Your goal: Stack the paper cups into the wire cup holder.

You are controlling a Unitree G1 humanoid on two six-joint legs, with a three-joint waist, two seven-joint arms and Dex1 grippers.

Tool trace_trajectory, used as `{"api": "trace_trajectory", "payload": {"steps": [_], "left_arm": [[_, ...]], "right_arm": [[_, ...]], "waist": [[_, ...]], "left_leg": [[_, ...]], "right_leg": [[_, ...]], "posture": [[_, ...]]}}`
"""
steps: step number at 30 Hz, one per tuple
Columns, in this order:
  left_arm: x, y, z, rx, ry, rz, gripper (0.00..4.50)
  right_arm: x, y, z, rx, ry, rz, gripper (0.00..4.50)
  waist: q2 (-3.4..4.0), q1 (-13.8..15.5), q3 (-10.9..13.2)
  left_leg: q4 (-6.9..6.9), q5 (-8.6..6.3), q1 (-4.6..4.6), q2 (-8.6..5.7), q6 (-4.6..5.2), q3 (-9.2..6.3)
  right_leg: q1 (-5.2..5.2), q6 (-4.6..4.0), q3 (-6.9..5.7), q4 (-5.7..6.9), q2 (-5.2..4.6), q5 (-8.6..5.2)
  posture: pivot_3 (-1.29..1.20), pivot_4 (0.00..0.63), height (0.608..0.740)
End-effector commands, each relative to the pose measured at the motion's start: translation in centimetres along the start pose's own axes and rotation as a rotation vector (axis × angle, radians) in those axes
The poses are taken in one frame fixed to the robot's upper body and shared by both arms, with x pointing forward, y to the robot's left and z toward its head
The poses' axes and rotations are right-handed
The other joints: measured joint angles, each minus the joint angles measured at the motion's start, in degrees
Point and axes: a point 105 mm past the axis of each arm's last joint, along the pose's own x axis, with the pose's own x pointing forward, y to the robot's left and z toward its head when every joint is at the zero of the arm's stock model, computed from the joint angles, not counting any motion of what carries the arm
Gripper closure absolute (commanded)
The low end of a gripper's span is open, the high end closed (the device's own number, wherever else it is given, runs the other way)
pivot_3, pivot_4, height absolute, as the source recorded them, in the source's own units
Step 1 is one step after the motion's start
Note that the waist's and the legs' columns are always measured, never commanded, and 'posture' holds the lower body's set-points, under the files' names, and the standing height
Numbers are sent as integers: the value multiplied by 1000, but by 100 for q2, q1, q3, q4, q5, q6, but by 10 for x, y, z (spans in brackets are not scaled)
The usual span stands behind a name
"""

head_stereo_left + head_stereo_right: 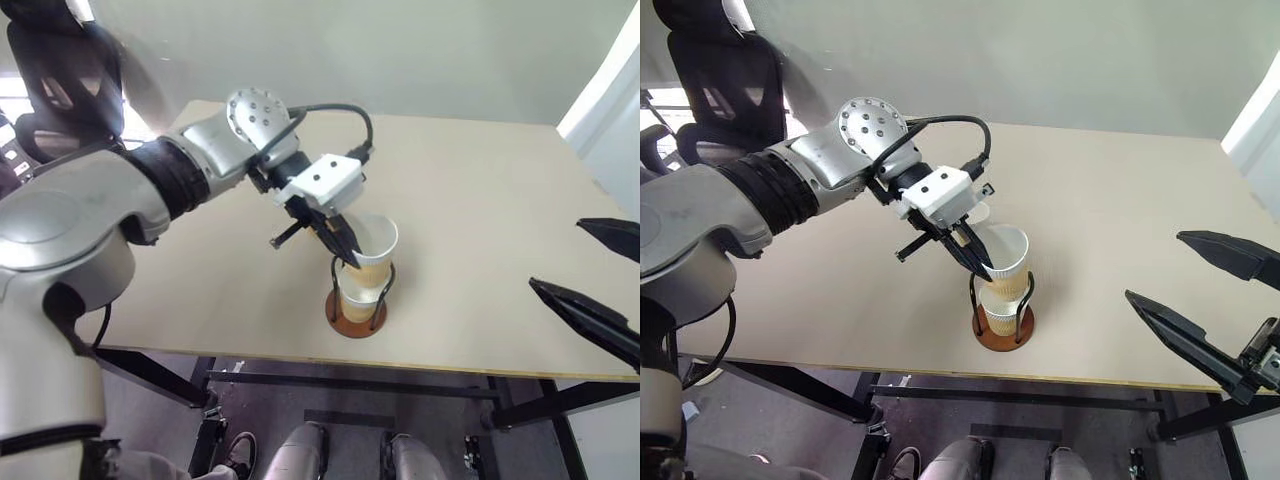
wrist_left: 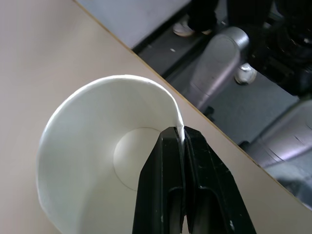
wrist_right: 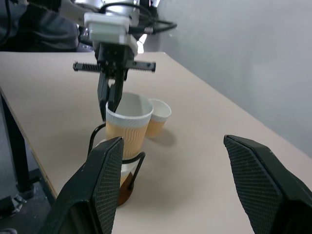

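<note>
Left hand (image 1: 980,262) pinches cup (image 1: 1004,260) rim above holder (image 1: 1003,318).

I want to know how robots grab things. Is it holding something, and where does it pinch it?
Yes. The left gripper pinches a paper cup by its rim, one finger inside, one outside. The right gripper is open and holds nothing.

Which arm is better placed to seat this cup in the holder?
Left. The left gripper already pinches the cup by its rim, over the holder. The right gripper hangs open, far aside.
</note>
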Motion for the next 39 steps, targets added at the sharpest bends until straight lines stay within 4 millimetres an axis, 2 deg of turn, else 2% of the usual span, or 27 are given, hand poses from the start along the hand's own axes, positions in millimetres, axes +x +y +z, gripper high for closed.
{"api": "trace_trajectory", "payload": {"steps": [1, 16, 25, 28, 36, 37, 38, 39], "left_arm": [[-2, 1, 10, 48, -2, -28, 4452], [7, 4, -3, 24, 21, -46, 4452], [8, 7, -3, 11, 9, -35, 4452], [8, 6, -5, 3, 18, -41, 3769], [6, 3, -11, 20, 57, -45, 1057], [6, 8, -9, 25, 40, -21, 745], [5, 12, -7, 26, 25, -3, 745], [1, 25, 0, 37, -12, 69, 745]], "right_arm": [[-2, -1, 10, -35, -43, -28, 1135], [1, 7, 6, 15, -36, 1, 1135], [0, 11, 4, 33, -20, 23, 1135], [0, 10, 4, 30, -20, 19, 1135], [0, 9, 4, 25, -23, 21, 1135], [0, 9, 4, 26, -23, 22, 1135], [1, 9, 4, 26, -24, 22, 1135], [1, 8, 4, 26, -24, 23, 1135]], "waist": [[0, 0, 0], [0, 1, 0], [-1, 4, 0], [-1, 4, 0], [-1, 4, 0], [-1, 4, 0], [-1, 4, 0], [0, 8, 0]], "left_leg": [[0, 0, 1, 0, 0, -1], [9, 0, 4, 0, 0, -1], [11, 0, 5, 1, 0, 0], [12, 0, 5, 0, 0, 0], [14, 0, 6, 0, 0, 0], [15, 0, 6, 0, 0, 0], [15, 0, 6, 0, 0, 0], [17, 0, 6, 0, 0, 0]], "right_leg": [[0, 0, 0, 2, 0, 0], [12, 0, 0, 5, 0, 0], [13, 0, 0, 7, 0, 0], [14, 0, 0, 8, 0, 0], [14, 0, 0, 11, 0, 0], [14, 0, 0, 11, 0, 0], [15, 0, 0, 11, 0, 0], [16, 1, 0, 12, 0, -1]], "posture": [[0, 150, 740], [0, 150, 740], [0, 150, 740], [0, 150, 740], [0, 150, 740], [0, 150, 740], [0, 150, 740], [0, 150, 740]]}}
